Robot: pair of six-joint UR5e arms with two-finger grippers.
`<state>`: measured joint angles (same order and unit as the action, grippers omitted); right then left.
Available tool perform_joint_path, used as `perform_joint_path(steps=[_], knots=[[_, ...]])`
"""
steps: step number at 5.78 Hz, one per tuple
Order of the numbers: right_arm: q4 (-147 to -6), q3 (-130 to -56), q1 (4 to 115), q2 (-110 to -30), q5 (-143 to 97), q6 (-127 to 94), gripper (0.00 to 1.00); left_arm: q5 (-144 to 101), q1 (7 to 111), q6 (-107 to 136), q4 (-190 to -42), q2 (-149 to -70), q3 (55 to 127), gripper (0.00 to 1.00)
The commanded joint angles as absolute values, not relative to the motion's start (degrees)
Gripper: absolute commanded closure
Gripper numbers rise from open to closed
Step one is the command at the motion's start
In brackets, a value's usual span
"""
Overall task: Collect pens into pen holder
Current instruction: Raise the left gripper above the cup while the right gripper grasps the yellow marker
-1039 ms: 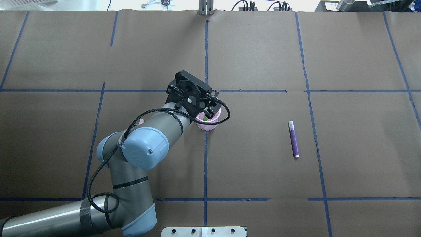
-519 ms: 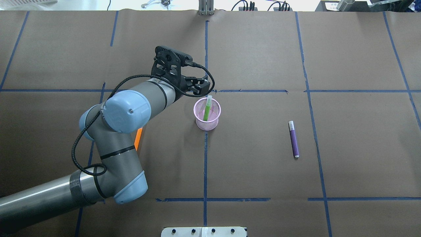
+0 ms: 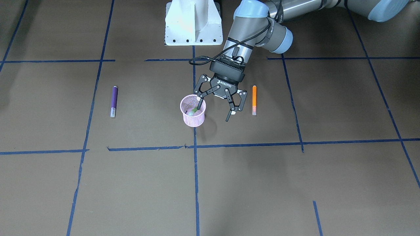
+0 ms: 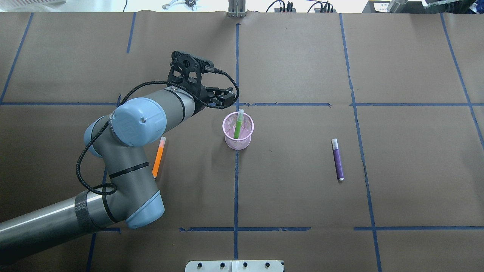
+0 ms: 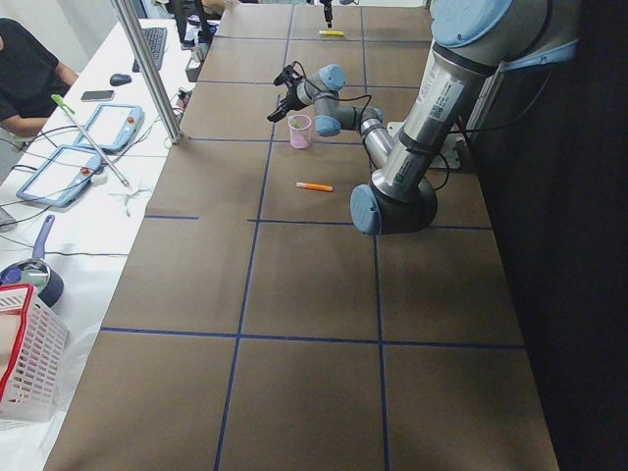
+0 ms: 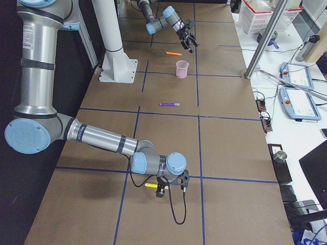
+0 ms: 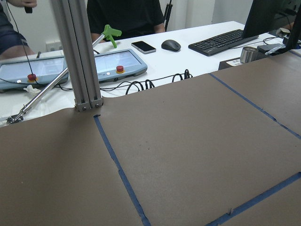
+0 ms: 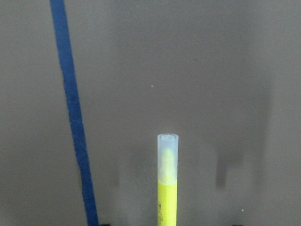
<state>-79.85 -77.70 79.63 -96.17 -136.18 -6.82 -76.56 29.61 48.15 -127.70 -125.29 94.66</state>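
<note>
Pink wire-mesh cup (image 4: 238, 143) holds the slim green pen (image 4: 237, 128), leaning on its rim. We see bare brown-paper bench (image 4: 302, 56) all round: orange pen (image 4: 159, 156) lying to our left, purple pen (image 4: 337, 159) well off to our right. Left gripper (image 3: 213, 113) hangs near the cup, spread and empty; right gripper (image 6: 172, 192), far away, spread astride a yellow pen (image 8: 167, 188).

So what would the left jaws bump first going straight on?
Probably the bare brown table beyond the cup; the left wrist view shows nothing else close ahead, but depth is unclear.
</note>
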Motion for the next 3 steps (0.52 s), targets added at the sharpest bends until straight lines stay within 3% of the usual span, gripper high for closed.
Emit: perform_joint_path(steps=[1, 3], knots=[[-79.8, -75.0, 79.0, -94.1, -137.1, -7.4, 0.14, -76.6, 29.6, 48.3, -127.8, -125.2, 94.7, 0.01], [-79.8, -74.3, 78.1, -94.0, -138.0, -9.0, 0.19, -76.6, 29.6, 48.3, -128.0, -124.9, 94.7, 0.01]])
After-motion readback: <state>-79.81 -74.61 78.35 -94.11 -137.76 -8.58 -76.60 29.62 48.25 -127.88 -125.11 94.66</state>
